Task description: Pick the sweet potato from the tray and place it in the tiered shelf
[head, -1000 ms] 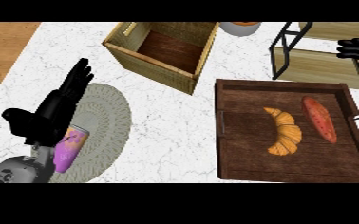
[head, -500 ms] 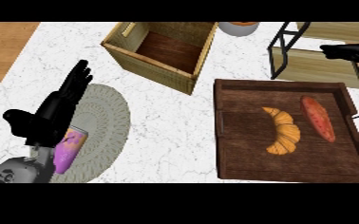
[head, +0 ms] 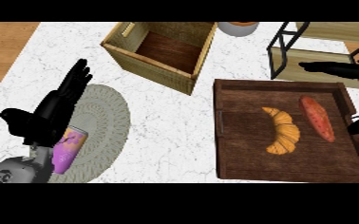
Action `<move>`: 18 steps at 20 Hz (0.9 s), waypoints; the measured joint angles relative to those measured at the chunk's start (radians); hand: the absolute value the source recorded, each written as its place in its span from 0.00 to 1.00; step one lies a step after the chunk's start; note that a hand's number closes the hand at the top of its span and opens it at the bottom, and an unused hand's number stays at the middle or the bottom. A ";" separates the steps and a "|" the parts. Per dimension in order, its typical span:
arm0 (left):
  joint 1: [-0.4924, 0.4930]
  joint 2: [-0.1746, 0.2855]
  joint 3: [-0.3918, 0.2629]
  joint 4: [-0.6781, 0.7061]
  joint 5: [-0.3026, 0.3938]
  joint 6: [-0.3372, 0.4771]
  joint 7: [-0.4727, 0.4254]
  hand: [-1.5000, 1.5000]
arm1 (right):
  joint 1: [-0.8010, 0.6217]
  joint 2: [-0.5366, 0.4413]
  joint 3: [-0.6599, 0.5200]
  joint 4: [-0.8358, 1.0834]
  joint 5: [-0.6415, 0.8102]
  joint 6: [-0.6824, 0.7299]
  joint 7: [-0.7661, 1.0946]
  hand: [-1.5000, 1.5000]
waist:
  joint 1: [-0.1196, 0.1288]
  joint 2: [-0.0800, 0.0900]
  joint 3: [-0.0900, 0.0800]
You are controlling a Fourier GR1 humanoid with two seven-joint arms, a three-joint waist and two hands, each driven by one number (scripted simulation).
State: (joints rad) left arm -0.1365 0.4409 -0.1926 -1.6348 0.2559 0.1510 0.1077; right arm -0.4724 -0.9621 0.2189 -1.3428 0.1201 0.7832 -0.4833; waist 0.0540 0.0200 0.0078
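The reddish-orange sweet potato (head: pixel 317 118) lies at the right of the dark wooden tray (head: pixel 238 166), beside a croissant (head: pixel 282 130). The tiered shelf (head: pixel 301 52), black frame with pale wooden boards, stands beyond the tray at the upper right. My right hand (head: pixel 329 69) comes in from the right edge, its fingers straight and pointing left over the tray's far rim, above the sweet potato and apart from it. It holds nothing. My left hand (head: pixel 56 109) rests open at the left, fingers up.
An open wooden box (head: pixel 161 50) stands left of the shelf, close to the tray's far left corner. A grey round mat (head: pixel 105 118) under my left hand carries a purple can (head: pixel 69 148). A bowl (head: pixel 238 27) shows at the back edge.
My right hand has slid leftward from the right edge, reaching further over the tray's far rim. The left hand, sweet potato and croissant have not moved.
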 measured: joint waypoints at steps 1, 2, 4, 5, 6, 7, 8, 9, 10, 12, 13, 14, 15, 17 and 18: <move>0.006 -0.004 -0.003 -0.004 -0.004 0.004 0.000 0.50 | 0.009 0.001 0.025 0.007 0.031 -0.035 -0.031 0.00 | 0.000 -0.001 0.000; 0.009 -0.007 -0.003 0.000 -0.005 0.004 -0.004 0.50 | 0.017 -0.002 0.046 0.015 0.057 -0.070 -0.068 0.00 | -0.002 -0.001 -0.001; 0.009 -0.012 -0.003 0.000 -0.010 0.008 0.000 0.50 | 0.023 -0.012 0.089 0.037 0.104 -0.131 -0.138 0.00 | -0.004 -0.002 -0.002; 0.012 -0.015 -0.003 0.005 -0.011 0.007 -0.005 0.50 | 0.023 -0.020 0.111 0.051 0.127 -0.158 -0.170 0.00 | -0.005 -0.003 -0.002; 0.015 -0.013 -0.002 0.001 -0.012 0.004 -0.004 0.50 | 0.015 -0.023 0.134 0.068 0.150 -0.181 -0.193 0.00 | -0.003 -0.003 -0.003; 0.009 -0.017 -0.004 0.003 -0.016 0.006 -0.002 0.50 | 0.015 -0.024 0.162 0.085 0.177 -0.209 -0.218 0.00 | -0.004 -0.003 -0.003; 0.008 -0.014 -0.003 -0.005 -0.016 0.006 0.007 0.50 | 0.014 -0.030 0.188 0.104 0.201 -0.232 -0.242 0.00 | -0.001 -0.004 -0.003; 0.010 -0.016 -0.004 -0.010 -0.017 0.006 0.009 0.50 | 0.009 -0.033 0.214 0.123 0.226 -0.252 -0.262 0.00 | 0.000 -0.004 -0.004; 0.010 -0.019 -0.001 -0.001 -0.020 0.008 0.003 0.50 | 0.007 -0.036 0.240 0.137 0.249 -0.272 -0.281 0.00 | -0.003 -0.005 -0.004; 0.007 -0.018 0.003 -0.009 -0.020 0.005 0.014 0.50 | -0.005 -0.036 0.288 0.175 0.298 -0.312 -0.318 0.00 | -0.005 -0.006 -0.005; 0.012 -0.017 0.009 -0.007 -0.017 0.001 0.011 0.50 | -0.018 -0.038 0.306 0.197 0.317 -0.325 -0.333 0.00 | -0.006 -0.007 -0.005; 0.015 -0.020 0.008 -0.005 -0.020 0.001 0.010 0.50 | -0.024 -0.042 0.324 0.228 0.338 -0.344 -0.355 0.00 | -0.006 -0.007 -0.005; 0.017 -0.020 0.007 -0.004 -0.024 0.001 0.010 0.50 | -0.043 -0.041 0.341 0.249 0.355 -0.351 -0.363 0.00 | -0.007 -0.007 -0.005; 0.022 -0.009 0.025 -0.008 -0.018 -0.012 0.015 0.50 | -0.062 -0.031 0.367 0.287 0.385 -0.379 -0.387 0.00 | -0.012 -0.009 -0.006; 0.022 -0.013 0.024 -0.010 -0.025 -0.008 0.018 0.50 | -0.077 -0.020 0.377 0.316 0.404 -0.394 -0.398 0.00 | -0.014 -0.010 -0.006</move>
State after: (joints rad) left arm -0.1145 0.4279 -0.1687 -1.6451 0.2311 0.1425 0.1255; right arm -0.5494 -0.9816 0.5962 -1.0264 0.5242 0.3889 -0.8811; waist 0.0397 0.0099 0.0016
